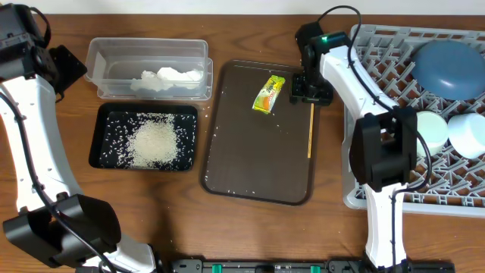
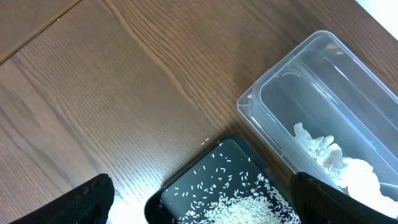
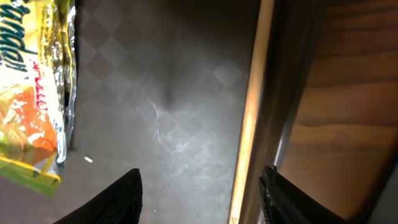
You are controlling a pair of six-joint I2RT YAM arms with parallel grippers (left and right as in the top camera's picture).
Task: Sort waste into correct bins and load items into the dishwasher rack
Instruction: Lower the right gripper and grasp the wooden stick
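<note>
The clear tub (image 1: 114,72) holds the crumpled tissue (image 1: 170,77). The black tray (image 1: 102,140) in front of it holds the rice heap (image 1: 155,142). The snack wrapper (image 1: 269,93) and the wooden stick (image 1: 311,130) lie on the brown serving tray (image 1: 258,159). My right gripper (image 1: 309,89) is open and empty, low over the stick's far end (image 3: 252,124), with the wrapper (image 3: 31,106) to its left. My left gripper (image 1: 57,64) is open and empty, left of the tub (image 2: 323,87) and the rice (image 2: 249,205). The rack (image 1: 379,61) holds the blue plate (image 1: 451,68) and a pale bowl (image 1: 429,129). The cup is in the rack too.
The brown serving tray lies between the black tray and the rack, with a few stray rice grains on it. Bare wooden table (image 1: 250,30) shows behind the serving tray and along the front. The rack's left wall stands close to my right arm.
</note>
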